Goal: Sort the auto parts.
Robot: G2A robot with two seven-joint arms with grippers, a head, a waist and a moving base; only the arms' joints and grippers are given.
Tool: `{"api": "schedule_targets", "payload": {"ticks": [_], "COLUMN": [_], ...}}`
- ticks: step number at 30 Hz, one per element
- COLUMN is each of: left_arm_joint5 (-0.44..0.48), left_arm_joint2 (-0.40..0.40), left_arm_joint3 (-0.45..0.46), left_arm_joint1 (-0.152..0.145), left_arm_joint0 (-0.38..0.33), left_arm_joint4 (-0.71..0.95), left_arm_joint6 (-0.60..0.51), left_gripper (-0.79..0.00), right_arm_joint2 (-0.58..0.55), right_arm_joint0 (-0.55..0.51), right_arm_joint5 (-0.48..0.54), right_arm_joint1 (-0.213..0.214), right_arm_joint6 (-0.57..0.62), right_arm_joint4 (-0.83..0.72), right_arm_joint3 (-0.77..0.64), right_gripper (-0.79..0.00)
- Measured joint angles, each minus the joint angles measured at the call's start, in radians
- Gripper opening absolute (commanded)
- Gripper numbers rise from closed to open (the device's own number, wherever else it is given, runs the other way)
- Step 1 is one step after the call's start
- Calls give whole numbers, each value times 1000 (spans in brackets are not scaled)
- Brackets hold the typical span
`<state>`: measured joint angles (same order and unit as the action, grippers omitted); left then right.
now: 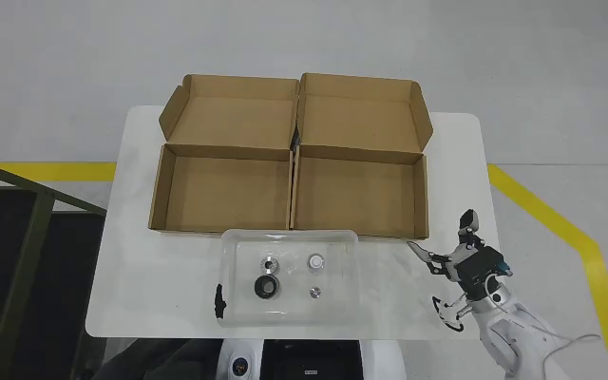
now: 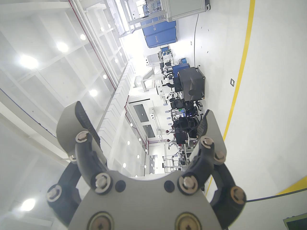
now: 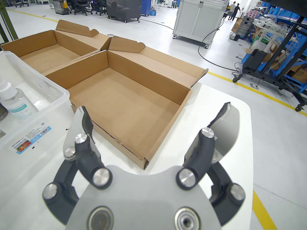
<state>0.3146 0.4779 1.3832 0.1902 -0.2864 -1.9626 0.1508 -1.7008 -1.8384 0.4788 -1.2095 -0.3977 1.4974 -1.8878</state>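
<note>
Parts [image 1: 266, 286] lie in the bin [image 1: 340, 296] before both boxes [image 1: 356, 195] (short carries, likely). Right claw [image 3: 154, 111] and left claw [image 2: 142, 108] gape empty.

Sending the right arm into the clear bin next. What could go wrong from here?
The right gripper, open, hangs outside the clear bin; going in, it could clip the rim and shove the bin. The black ring and silver part lie close together, so grasping one may knock the other. The two cardboard boxes stand wall to wall; a release near that wall might land wrong.
</note>
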Motion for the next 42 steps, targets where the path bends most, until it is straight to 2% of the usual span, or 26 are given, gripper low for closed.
{"api": "schedule_targets", "payload": {"ticks": [17, 20, 25, 33, 42], "left_arm_joint5": [0, 0, 0, 0, 0], "left_arm_joint2": [0, 0, 0, 0, 0], "left_arm_joint3": [0, 0, 0, 0, 0], "left_arm_joint1": [0, 0, 0, 0, 0], "left_arm_joint0": [0, 0, 0, 0, 0], "left_arm_joint4": [0, 0, 0, 0, 0], "left_arm_joint6": [0, 0, 0, 0, 0], "left_gripper": [0, 0, 0, 0, 0], "right_arm_joint2": [0, 8, 34, 113, 216], "right_arm_joint0": [0, 12, 44, 129, 223], "right_arm_joint5": [0, 4, 70, 250, 378], "right_arm_joint1": [0, 2, 13, 20, 28], "right_arm_joint6": [0, 33, 121, 226, 374], "right_arm_joint4": [0, 15, 134, 40, 10], "right_arm_joint3": [0, -13, -83, -91, -141], "right_gripper": [0, 0, 0, 0, 0]}}
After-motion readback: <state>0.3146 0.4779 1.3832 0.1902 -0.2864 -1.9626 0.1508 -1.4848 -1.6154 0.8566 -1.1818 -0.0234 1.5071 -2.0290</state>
